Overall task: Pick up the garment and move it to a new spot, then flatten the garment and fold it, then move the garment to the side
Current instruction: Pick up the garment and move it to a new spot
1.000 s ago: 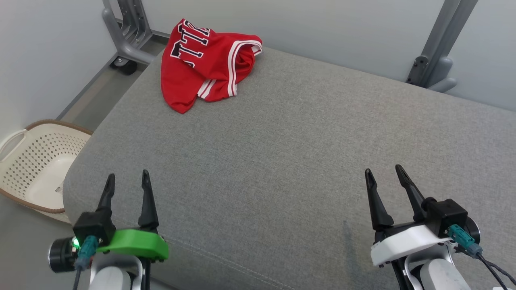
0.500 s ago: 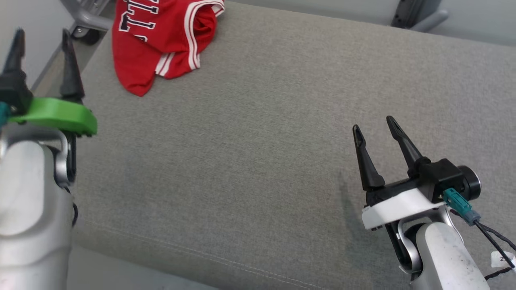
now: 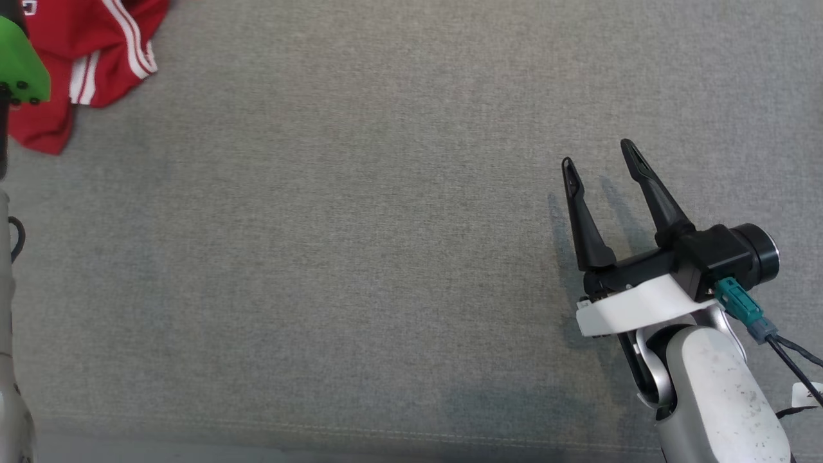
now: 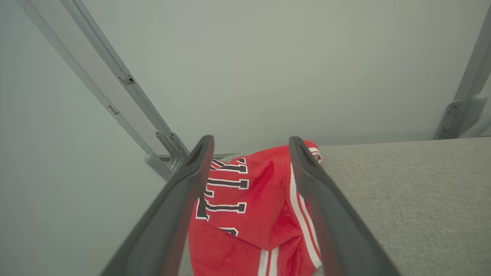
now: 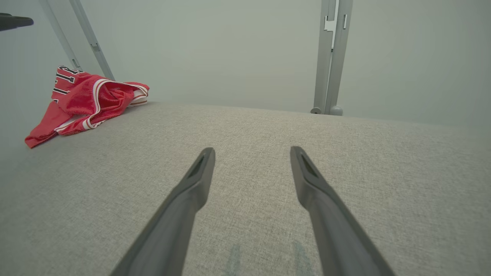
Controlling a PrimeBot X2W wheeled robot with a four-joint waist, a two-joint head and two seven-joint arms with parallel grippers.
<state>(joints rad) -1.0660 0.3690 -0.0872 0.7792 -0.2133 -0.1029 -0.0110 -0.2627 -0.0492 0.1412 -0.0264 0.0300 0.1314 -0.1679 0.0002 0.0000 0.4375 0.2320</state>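
Observation:
The garment [image 3: 96, 58], a crumpled red jersey with white stripes and dark lettering, lies at the far left corner of the grey cushion [image 3: 386, 225]. In the left wrist view my left gripper [image 4: 250, 140] is open, and the garment [image 4: 261, 214] lies just beyond and below its fingertips, apart from them. The head view catches that arm's green mount [image 3: 19, 64] over the garment's left edge. My right gripper [image 3: 596, 155] stands open and holds nothing, low over the cushion's right side. From the right wrist view the right gripper [image 5: 252, 150] has the garment [image 5: 88, 101] far off to the left.
Grey metal frame posts [image 5: 332, 57] [image 4: 126, 84] rise against the pale wall behind the cushion. The cushion's stitched front seam [image 3: 321, 432] runs along the bottom of the head view.
The head camera has dipped and swung, shifting the whole picture. My left arm has reached forward from the cushion's front edge to the garment. Both grippers have stayed open.

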